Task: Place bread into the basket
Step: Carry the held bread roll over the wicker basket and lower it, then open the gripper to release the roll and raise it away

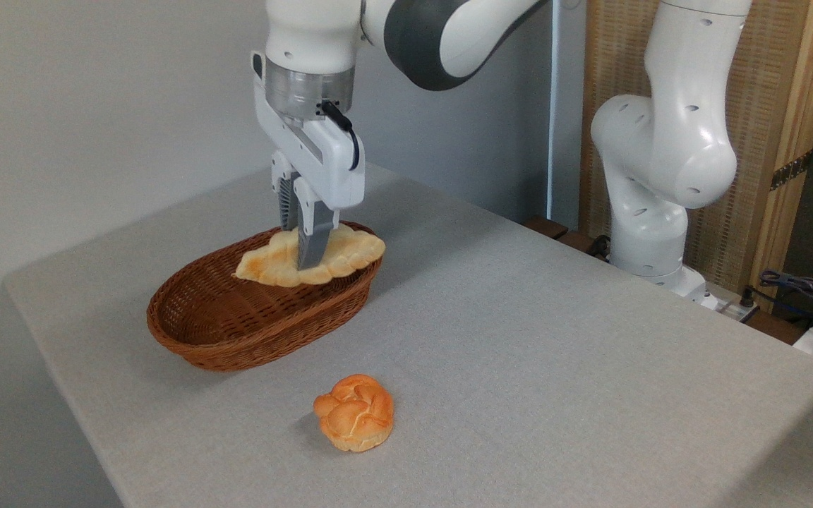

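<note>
Single fixed view from above a front corner of the desk point(519, 339), angled down, fairly near, facing the arm's base point(653, 233).

A: How was the scene lit?

B: Bright, even, diffuse light was recorded, seemingly from above. No harsh glare was registered, only a mild sheen on the white arm shells.

A: Were shadows seen?

B: Soft ones only. A faint shadow was cast on the table point(519, 317) just left of the round bun point(354, 413), and another lay under the basket point(251, 331) along its near rim. The lower right corner of the table was dimmed by a broad grey shade.

A: And sharpness?

B: Focus was held well across the table; the cloth weave was resolved. Slight softness and compression noise were noted in the cluttered right background. No edge distortion could be made out.
</note>
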Robot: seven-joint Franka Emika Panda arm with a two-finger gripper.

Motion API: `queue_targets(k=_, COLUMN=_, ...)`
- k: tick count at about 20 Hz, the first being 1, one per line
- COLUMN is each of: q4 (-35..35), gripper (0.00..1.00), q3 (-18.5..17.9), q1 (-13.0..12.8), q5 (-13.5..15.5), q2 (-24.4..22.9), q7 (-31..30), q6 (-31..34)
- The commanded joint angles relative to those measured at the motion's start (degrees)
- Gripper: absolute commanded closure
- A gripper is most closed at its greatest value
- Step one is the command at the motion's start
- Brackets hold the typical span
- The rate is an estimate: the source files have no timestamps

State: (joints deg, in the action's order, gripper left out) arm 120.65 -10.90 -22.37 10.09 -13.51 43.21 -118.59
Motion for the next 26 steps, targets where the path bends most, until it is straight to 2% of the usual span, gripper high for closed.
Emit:
queue_targets(k=1, q4=-0.8, gripper=0.16, q3=-0.7, q1=-3.6, q5=0.6, q2=2.3, q7=-10.2, q6=0.2)
queue_targets(k=2, q4=-0.8, gripper=0.14, q3=-0.7, q1=-4.3, q5=0.5, q2=2.6, q7=-10.8, q6=0.2)
queue_targets(k=6, q4=-0.8, gripper=0.04, q3=-0.7, q1=-4.3, q5=0.5, q2=3.6, q7=-10.8, q6=0.1)
queue_targets(k=10, q4=-0.9, gripper=0.01, q3=-1.3, q1=-4.1, q5=-0.3, q2=3.6, q7=-10.2, q6=-0.6)
queue_targets(k=15, q4=-0.9, gripper=0.0, q3=-5.6, q1=-3.6, q5=-10.5, q2=3.1, q7=-9.9, q6=0.1)
queue_targets(k=18, q4=-0.9, gripper=0.0, q3=-8.3, q1=-3.6, q5=-14.1, q2=2.8, q7=-9.7, q6=0.8)
queue_targets(k=21, q4=-0.9, gripper=0.0, q3=-10.6, q1=-3.6, q5=-14.6, q2=2.7, q7=-4.2, q6=1.0)
queue_targets(k=23, q4=-1.0, gripper=0.0, q3=-12.7, q1=-3.6, q5=-14.6, q2=2.5, q7=-2.0, q6=3.3)
queue_targets(k=25, q4=-1.0, gripper=0.0, q3=-13.1, q1=-3.6, q5=-14.6, q2=2.4, q7=1.9, q6=6.4)
queue_targets(k=26, q4=-1.3, gripper=0.0, q3=-13.2, q1=-3.5, q5=-14.3, q2=2.4, q7=1.4, q6=6.5)
